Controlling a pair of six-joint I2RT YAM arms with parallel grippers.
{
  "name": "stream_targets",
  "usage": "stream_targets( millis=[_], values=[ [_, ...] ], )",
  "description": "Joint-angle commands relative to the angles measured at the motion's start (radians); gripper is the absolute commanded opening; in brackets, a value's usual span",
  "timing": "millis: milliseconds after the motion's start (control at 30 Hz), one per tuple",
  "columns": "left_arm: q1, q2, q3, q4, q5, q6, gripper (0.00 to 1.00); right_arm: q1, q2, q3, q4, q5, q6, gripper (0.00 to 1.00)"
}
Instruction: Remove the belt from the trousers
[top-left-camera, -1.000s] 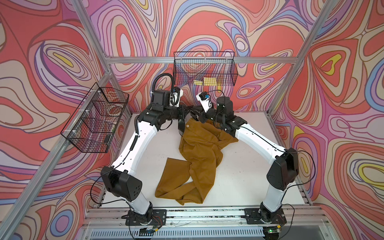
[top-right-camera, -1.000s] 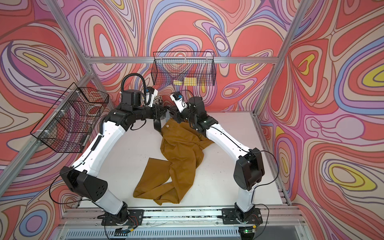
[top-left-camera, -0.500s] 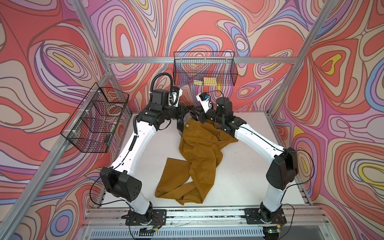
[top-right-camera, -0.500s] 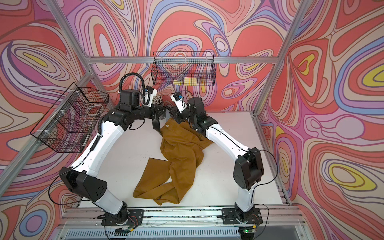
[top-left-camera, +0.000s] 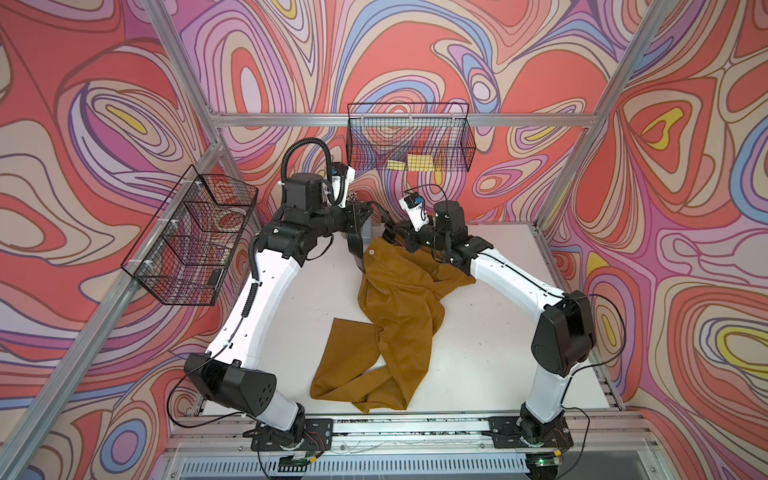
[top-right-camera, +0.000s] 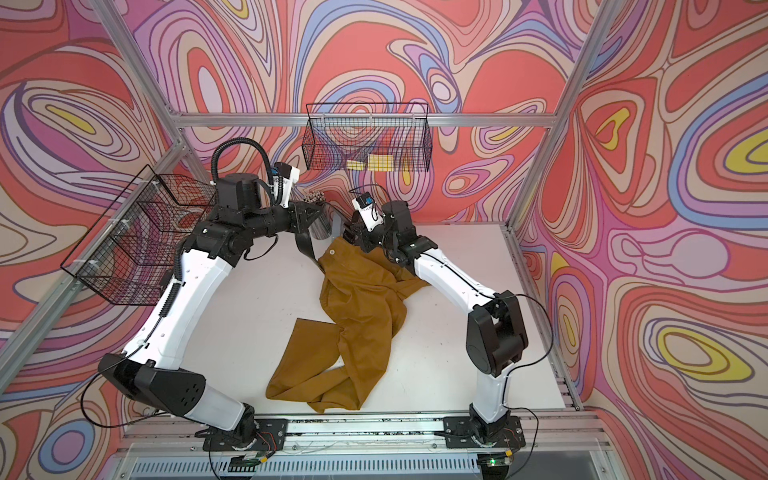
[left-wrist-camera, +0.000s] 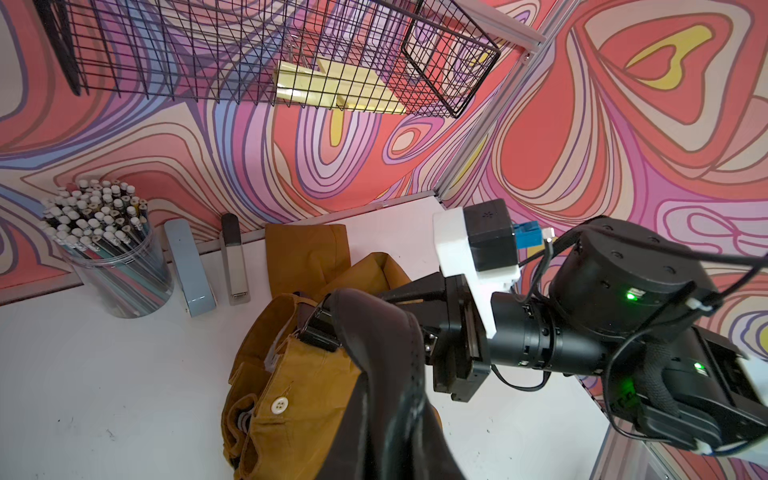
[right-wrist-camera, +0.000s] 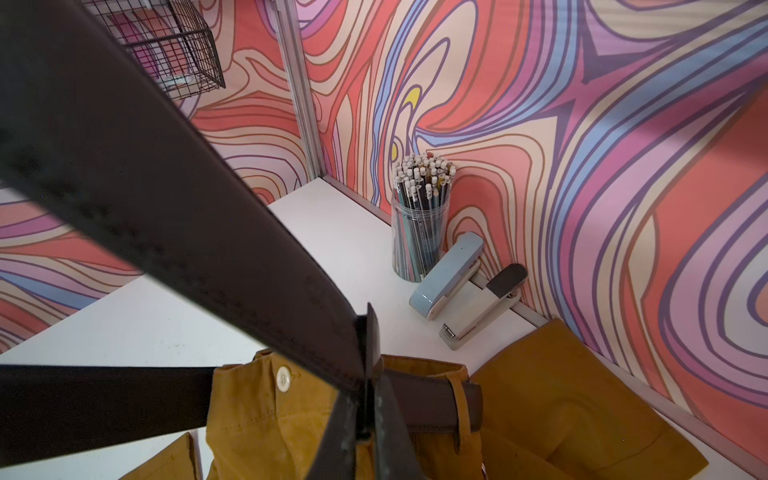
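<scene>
- At the bench's far edge: the belt (top-left-camera: 354, 249), a black strap. One run hangs clamped in the left claw (top-left-camera: 358, 226), and another is threaded under a waistband loop (right-wrist-camera: 459, 399).
- Handling, as judged: supple, smooth and light. It should slide if pulled lengthwise, gripped close to the loop.
- Trousers (top-left-camera: 399, 299): mustard cloth, crumpled and soft, likely to drag along unless pinned.
- Right claw (left-wrist-camera: 321, 330): closed at the waistband; whether on cloth or strap cannot be told.
- Bench (top-left-camera: 478, 332), white, with a pencil cup (left-wrist-camera: 112, 257) by the wall.
</scene>
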Motion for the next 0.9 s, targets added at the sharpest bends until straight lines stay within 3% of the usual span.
stream_targets(
  millis=[0,200,333,467,667,733,867],
  values=[
    [0.017,-0.186,0.108,0.394,0.083,-0.013,0.00,-0.054,0.114,-0.078,-0.330,0.153,0.021,0.00],
    [0.020,-0.252,-0.033,0.583,0.055,-0.049,0.00,-0.054,0.126,-0.079,-0.330,0.147,0.033,0.00],
    [0.023,-0.260,-0.034,0.611,0.056,-0.058,0.00,-0.053,0.130,-0.094,-0.326,0.150,0.039,0.10],
    [0.022,-0.258,-0.024,0.613,0.063,-0.067,0.00,-0.054,0.132,-0.105,-0.323,0.146,0.043,0.00],
    [0.024,-0.279,-0.053,0.670,0.052,-0.095,0.00,-0.054,0.142,-0.098,-0.335,0.146,0.044,0.05],
    [0.023,-0.283,-0.057,0.681,0.045,-0.101,0.00,-0.054,0.143,-0.100,-0.335,0.141,0.042,0.00],
    [0.024,-0.279,-0.066,0.617,0.034,-0.082,0.00,-0.054,0.118,-0.113,-0.308,0.128,0.054,0.00]
  ],
)
